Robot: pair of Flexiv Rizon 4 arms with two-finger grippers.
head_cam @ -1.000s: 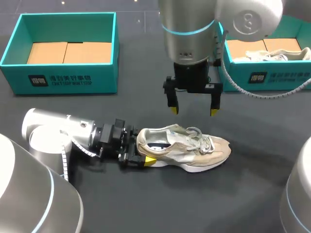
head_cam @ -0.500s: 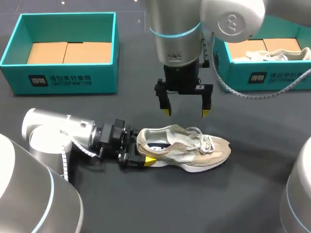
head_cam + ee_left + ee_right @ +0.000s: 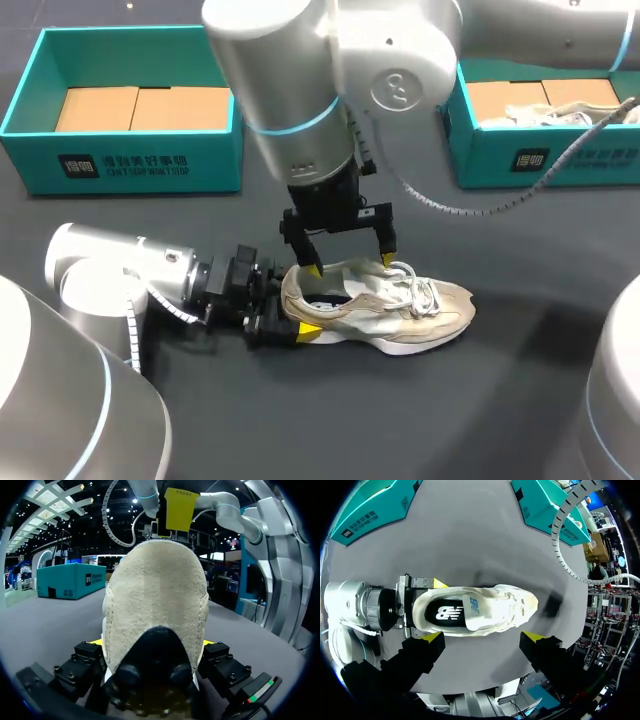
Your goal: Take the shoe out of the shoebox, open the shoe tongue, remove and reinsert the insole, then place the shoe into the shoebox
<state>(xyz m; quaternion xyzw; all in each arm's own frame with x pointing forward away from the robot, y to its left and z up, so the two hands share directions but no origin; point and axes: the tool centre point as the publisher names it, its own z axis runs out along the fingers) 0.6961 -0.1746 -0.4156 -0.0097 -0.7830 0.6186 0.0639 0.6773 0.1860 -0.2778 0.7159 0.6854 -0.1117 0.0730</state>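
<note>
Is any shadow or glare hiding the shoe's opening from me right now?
Head view: the shoe is evenly lit, its opening dark under the right gripper. Right wrist view: the insole shows plainly, no glare; a faint shadow lies beyond the toe. Left wrist view: the heel blocks the opening.

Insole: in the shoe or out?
In. The right wrist view looks down into the shoe and shows the dark insole lying flat inside; the left end effector clamps the shoe from both sides.
</note>
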